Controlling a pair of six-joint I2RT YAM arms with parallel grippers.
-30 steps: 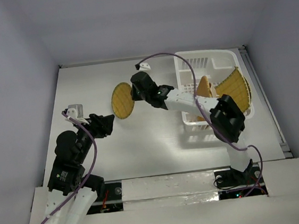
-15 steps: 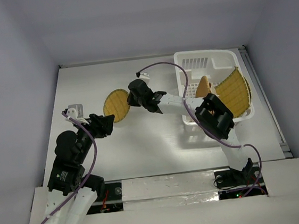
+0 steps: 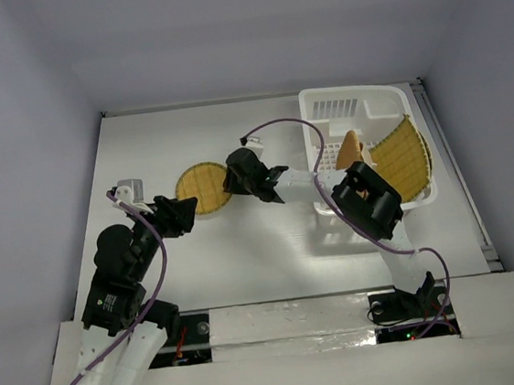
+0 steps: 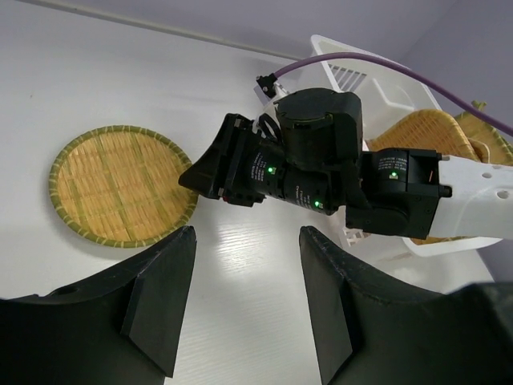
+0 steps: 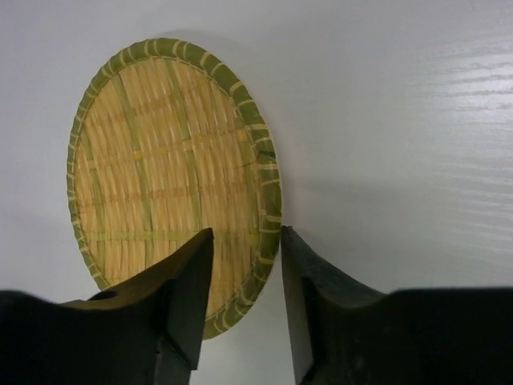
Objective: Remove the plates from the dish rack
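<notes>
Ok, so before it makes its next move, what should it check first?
1. Round plate lies on the table, outside the rack: ok.
2. Right hand open, gripping nothing: ok.
3. Right hand's fingers clear of the round plate's rim for lifting away: cannot tell; its own camera shows them on either side of the rim.
4. Left hand open, empty, apart from the round plate: ok.
5. Rack emptied: not ok; a big plate and a smaller plate lean inside.
</notes>
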